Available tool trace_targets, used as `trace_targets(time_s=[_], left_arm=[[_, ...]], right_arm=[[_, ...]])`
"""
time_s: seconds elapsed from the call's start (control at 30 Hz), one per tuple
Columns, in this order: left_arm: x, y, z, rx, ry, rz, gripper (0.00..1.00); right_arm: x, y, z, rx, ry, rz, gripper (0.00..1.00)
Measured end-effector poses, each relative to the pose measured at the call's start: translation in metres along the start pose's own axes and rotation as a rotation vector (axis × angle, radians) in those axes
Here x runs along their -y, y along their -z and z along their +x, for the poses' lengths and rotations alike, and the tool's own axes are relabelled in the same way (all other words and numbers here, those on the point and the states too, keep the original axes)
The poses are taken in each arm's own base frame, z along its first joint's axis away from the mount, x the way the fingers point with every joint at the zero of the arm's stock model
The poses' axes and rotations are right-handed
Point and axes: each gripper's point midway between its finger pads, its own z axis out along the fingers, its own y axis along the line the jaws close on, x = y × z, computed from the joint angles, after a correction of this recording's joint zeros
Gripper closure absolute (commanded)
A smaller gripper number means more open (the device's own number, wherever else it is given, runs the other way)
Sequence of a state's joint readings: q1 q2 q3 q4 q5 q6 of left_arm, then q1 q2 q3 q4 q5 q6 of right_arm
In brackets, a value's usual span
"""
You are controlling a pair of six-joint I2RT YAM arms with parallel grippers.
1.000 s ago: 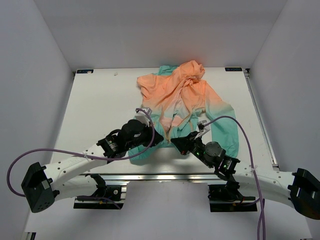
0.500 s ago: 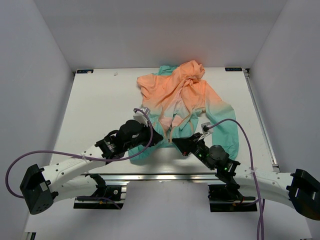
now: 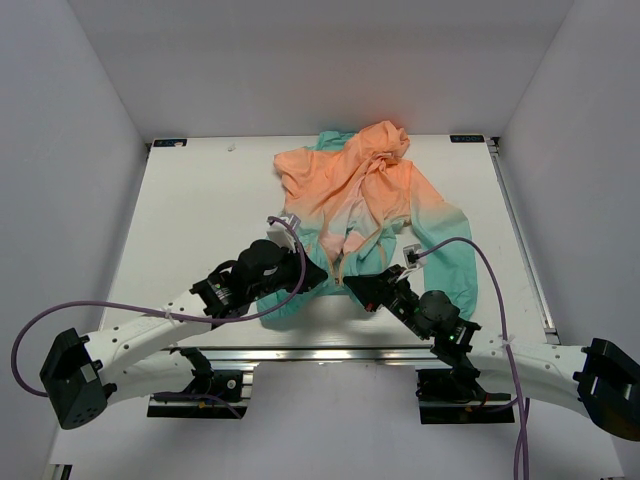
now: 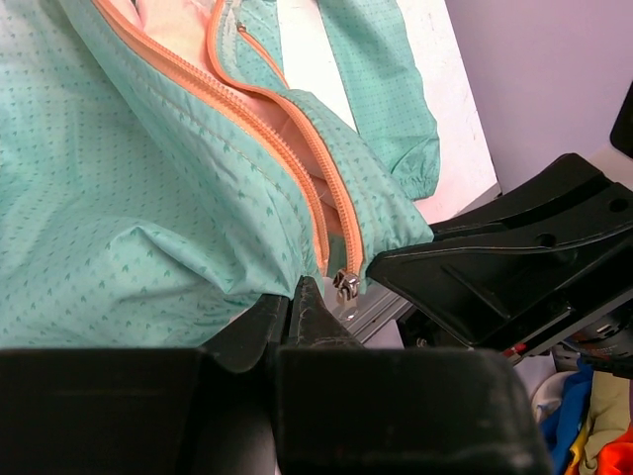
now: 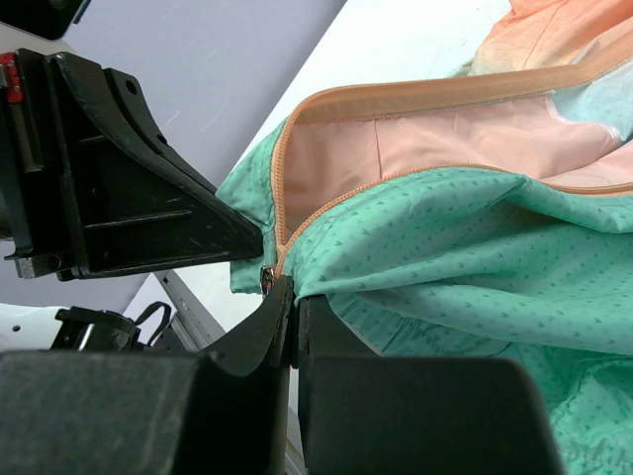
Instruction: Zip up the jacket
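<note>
Jacket [image 3: 370,195] sprawls unzipped across the upper middle of the top view, its hem at lower centre. We see the left gripper [image 3: 322,276] and right gripper [image 3: 352,285] each pinched on teal hem beside the slider [image 4: 344,285]. Such thin fabric could slip free or bunch into the teeth.

The jacket [image 3: 385,190] lies crumpled at upper centre of the top view, its orange hood fading to a teal hem. Its orange zipper [image 4: 315,203] is open, with the slider [image 4: 345,285] at the hem.
</note>
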State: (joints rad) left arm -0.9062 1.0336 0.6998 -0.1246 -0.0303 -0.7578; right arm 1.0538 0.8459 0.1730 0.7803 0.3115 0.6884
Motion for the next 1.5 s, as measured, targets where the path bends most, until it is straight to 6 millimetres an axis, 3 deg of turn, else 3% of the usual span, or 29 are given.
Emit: trace_targets(time_s=[1.17, 1.5], left_arm=[[0.012, 0.004, 0.002, -0.019, 0.027, 0.059, 1.0], [0.017, 0.011, -0.007, 0.01, 0.052, 0.079, 1.0]], right_arm=[[0.0, 0.002, -0.005, 0.018, -0.02, 0.011, 1.0], [-0.002, 0.004, -0.006, 0.015, -0.018, -0.004, 1.0]])
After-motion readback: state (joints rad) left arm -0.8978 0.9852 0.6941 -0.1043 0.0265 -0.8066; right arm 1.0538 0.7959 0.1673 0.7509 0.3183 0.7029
